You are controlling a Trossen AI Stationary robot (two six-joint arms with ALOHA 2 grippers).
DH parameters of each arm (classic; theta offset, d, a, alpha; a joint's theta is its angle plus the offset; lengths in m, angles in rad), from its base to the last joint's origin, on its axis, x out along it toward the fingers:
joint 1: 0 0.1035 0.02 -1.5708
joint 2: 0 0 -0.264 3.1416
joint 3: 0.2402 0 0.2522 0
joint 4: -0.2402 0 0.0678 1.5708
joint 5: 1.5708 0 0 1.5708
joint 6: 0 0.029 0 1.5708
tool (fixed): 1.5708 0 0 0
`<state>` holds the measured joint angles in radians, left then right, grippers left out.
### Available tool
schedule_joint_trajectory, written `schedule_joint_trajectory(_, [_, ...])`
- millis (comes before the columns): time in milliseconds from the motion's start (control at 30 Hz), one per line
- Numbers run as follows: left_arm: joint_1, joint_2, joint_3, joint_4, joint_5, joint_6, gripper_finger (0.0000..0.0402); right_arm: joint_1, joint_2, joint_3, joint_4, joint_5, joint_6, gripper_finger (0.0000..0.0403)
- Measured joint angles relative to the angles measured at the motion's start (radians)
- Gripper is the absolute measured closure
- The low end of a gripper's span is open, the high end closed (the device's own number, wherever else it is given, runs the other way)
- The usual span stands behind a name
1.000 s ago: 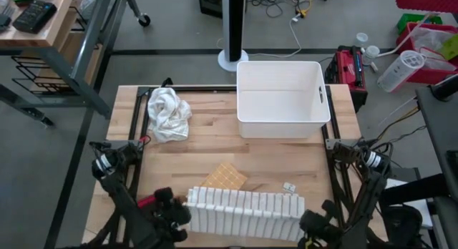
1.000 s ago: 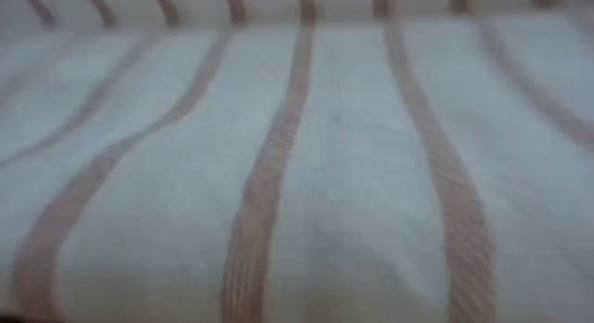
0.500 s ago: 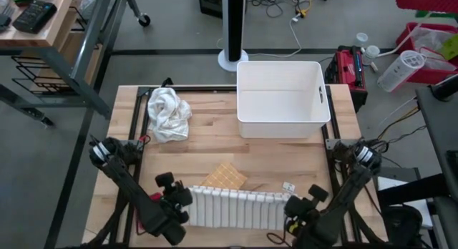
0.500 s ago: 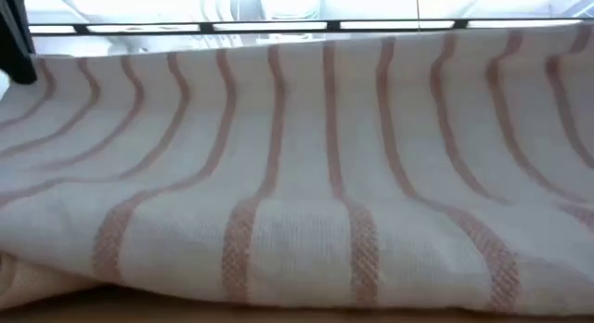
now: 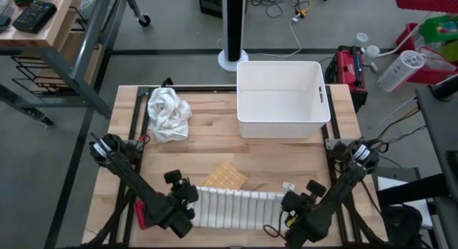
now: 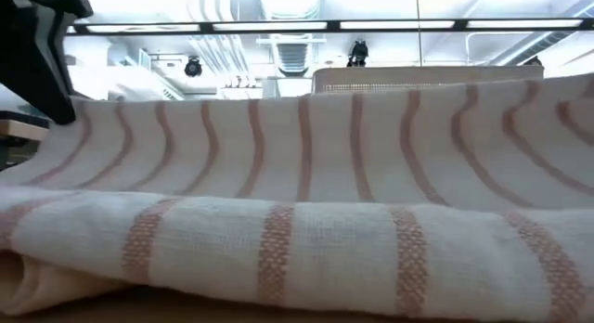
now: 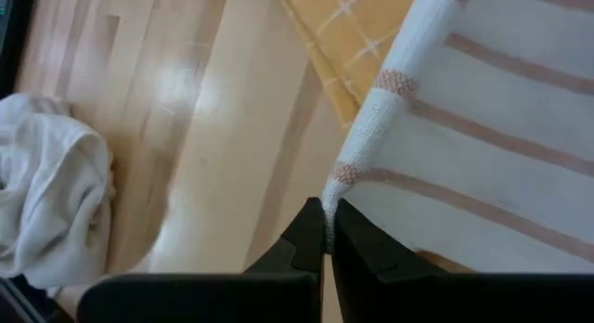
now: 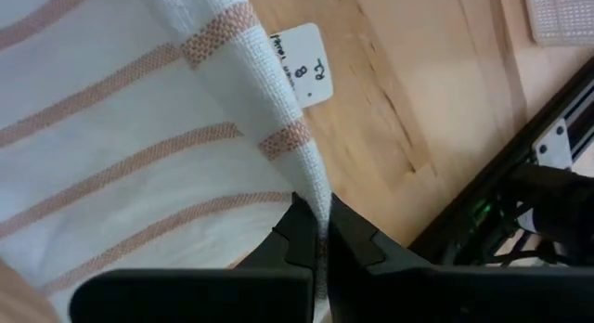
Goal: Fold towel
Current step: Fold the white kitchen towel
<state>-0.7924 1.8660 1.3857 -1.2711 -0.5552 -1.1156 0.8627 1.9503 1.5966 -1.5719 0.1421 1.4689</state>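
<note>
- At about 10 o'clock on the table you see a crumpled white cloth, well apart from the work; judging by how it lies, it plays no part in this step.
- At about 7 o'clock your left gripper is pinched tight on the left corner of the striped towel; the left wrist view shows its fingers closed on the hem.
- The striped towel itself lies along the near edge at 6 o'clock, stretched between the two grippers. In the low view you see one layer lifted over a lower layer on the wood, so I judge the first fold is under way, not finished.
- A yellow checked cloth lies just beyond the towel, touching or partly under it.
- At about 5 o'clock your right gripper is clamped on the right corner, near a small paper tag.
- At 1 o'clock the white bin stands empty.
- What remains, as I judge it: lay the held edge down, release, then fold again if needed.
</note>
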Motion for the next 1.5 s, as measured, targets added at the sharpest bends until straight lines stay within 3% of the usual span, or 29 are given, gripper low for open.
schedule_joint_trajectory(200, [0.011,0.000,-0.008,0.022,0.000,0.005,0.0364,-0.007,0.000,-0.019,0.004,0.010,-0.048,0.0385])
schedule_joint_trajectory(467, [0.012,-0.001,-0.008,0.027,0.002,-0.017,0.0255,-0.019,0.000,-0.044,0.000,0.015,-0.034,0.0259])
schedule_joint_trajectory(667, [0.011,-0.005,-0.008,0.011,0.069,-0.038,0.0213,-0.011,-0.011,-0.050,0.002,0.018,-0.018,0.0196])
schedule_joint_trajectory(900, [-0.099,-0.005,-0.012,0.069,0.172,-0.168,0.0215,0.127,-0.022,-0.051,0.019,0.119,0.069,0.0180])
schedule_joint_trajectory(1000, [-0.181,-0.005,-0.012,0.182,0.169,-0.198,0.0226,0.220,-0.019,-0.066,0.150,0.180,0.020,0.0185])
schedule_joint_trajectory(1067, [-0.239,-0.005,-0.013,0.306,0.119,-0.193,0.0233,0.281,-0.011,-0.085,0.292,0.250,-0.004,0.0189])
schedule_joint_trajectory(1167, [-0.302,0.007,-0.020,0.495,-0.042,-0.140,0.0243,0.346,-0.006,-0.115,0.472,0.363,-0.039,0.0196])
schedule_joint_trajectory(1267, [-0.320,0.038,-0.020,0.590,-0.148,-0.081,0.0251,0.360,0.011,-0.130,0.565,0.406,-0.029,0.0201])
schedule_joint_trajectory(1500, [-0.279,0.112,-0.022,0.572,-0.160,-0.010,0.0259,0.335,0.082,-0.132,0.559,0.416,-0.074,0.0202])
